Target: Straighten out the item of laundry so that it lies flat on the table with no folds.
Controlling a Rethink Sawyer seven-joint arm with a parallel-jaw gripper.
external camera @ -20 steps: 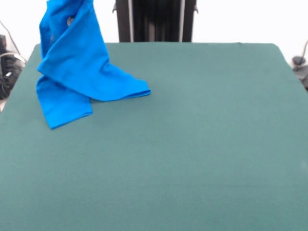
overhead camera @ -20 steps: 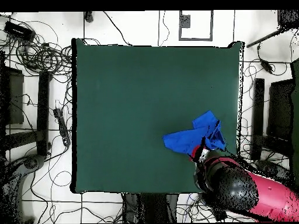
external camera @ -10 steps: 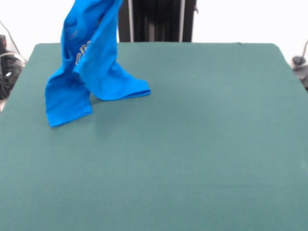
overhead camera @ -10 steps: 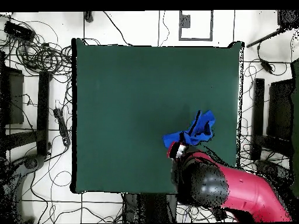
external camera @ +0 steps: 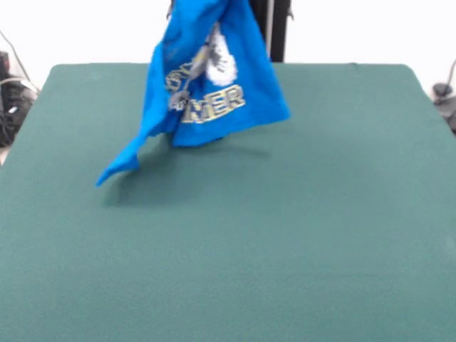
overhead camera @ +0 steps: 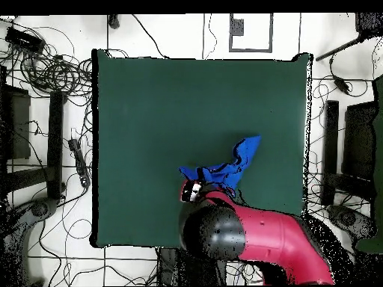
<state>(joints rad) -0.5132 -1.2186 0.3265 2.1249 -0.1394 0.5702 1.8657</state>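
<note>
Hand point(overhead camera: 192, 191) at the arm's point(overhead camera: 247, 239) tip is pinching the shirt point(external camera: 214, 92) by a bunched part at its top. The grip itself is hidden under the wrist from overhead and lies above the frame edge from the front, so this is judged from how the cloth hangs straight down below the hand. Beneath the hand, the counter point(external camera: 320, 235) spreads wide on every side, with far more room than the shirt needs. The shirt dangles twisted and folded on itself under the hand, mostly clear of the counter. One long corner point(external camera: 117, 169) trails down and away to one side, and I cannot tell whether its tip touches the felt. The lettering point(external camera: 217, 105) and part of the white print point(external camera: 222, 60) face outward, creased. The shirt looks light, limp and thin. It will likely drape and fold wherever it is let down, and drag a little on the felt rather than slide. A single pinch only bunches it, so an edge point such as a shoulder or hem corner seems the better hold, letting the rest be drawn out flat behind the hand.
</note>
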